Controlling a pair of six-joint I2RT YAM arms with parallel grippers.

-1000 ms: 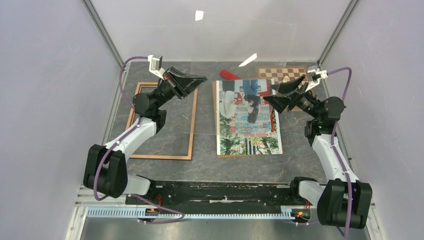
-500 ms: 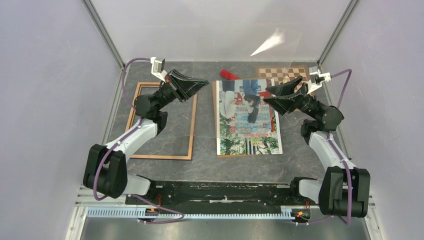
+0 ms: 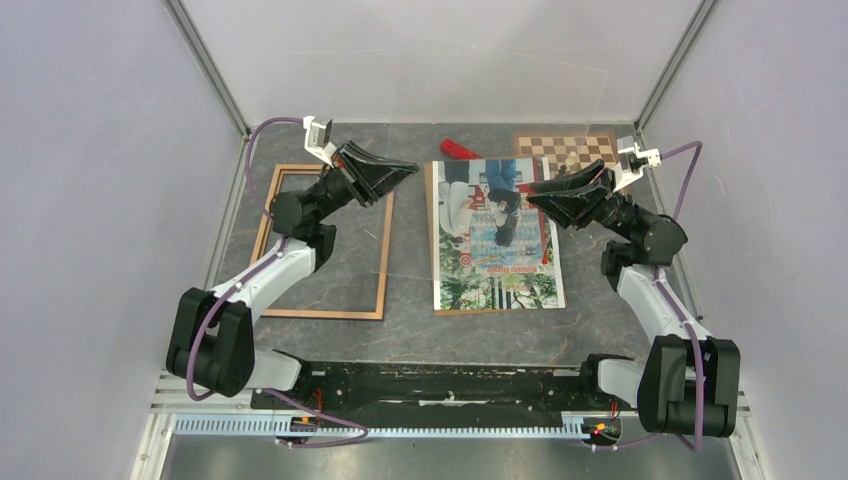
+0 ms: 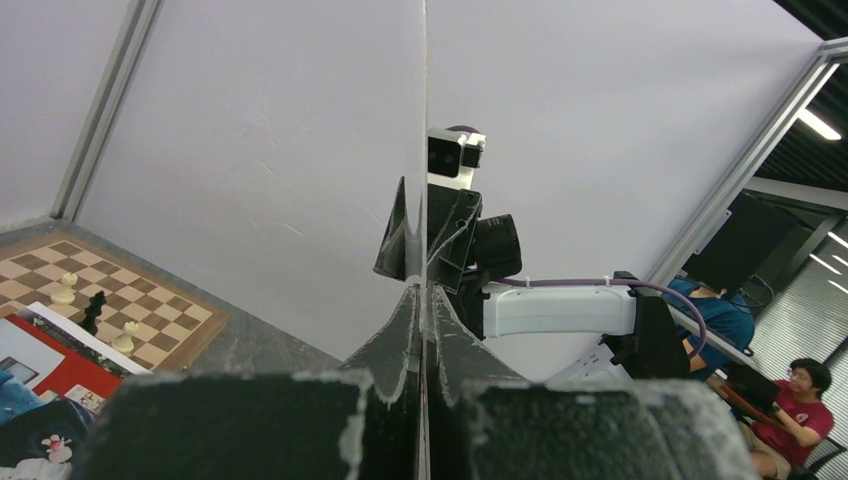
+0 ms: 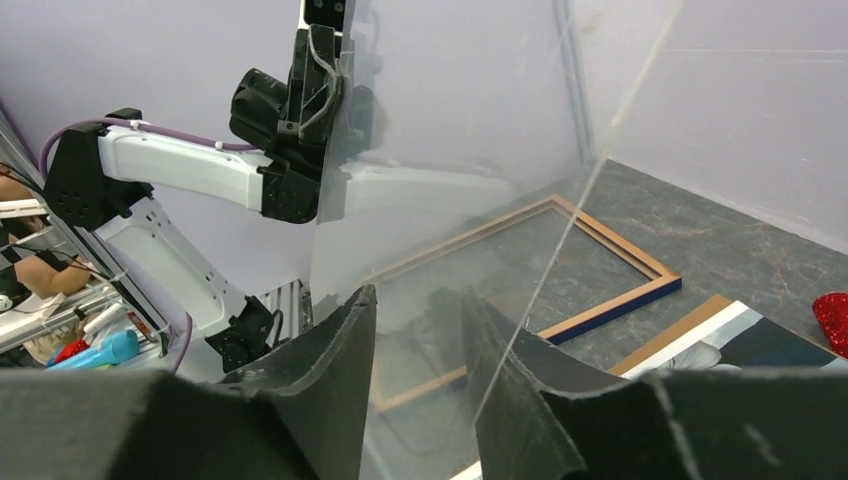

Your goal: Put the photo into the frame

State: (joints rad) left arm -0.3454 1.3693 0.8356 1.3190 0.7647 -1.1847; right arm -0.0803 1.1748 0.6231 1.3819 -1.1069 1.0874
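Photo (image 3: 497,270) flat on table (image 3: 400,330) beneath right tool (image 3: 535,196)

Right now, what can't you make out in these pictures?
- Clear pane: top view, nearly invisible; outline untraceable.
- Photo: top view, far right corner under the right gripper.
- Frame: top view, far right corner under the left gripper.
- Chessboard pieces: top view, too small to identify.
- Red object: top view, too small to identify.

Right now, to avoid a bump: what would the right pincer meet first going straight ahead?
The right pincer would first meet the clear pane, whose edge sits between its open jaws; beyond, probably the left pincer.
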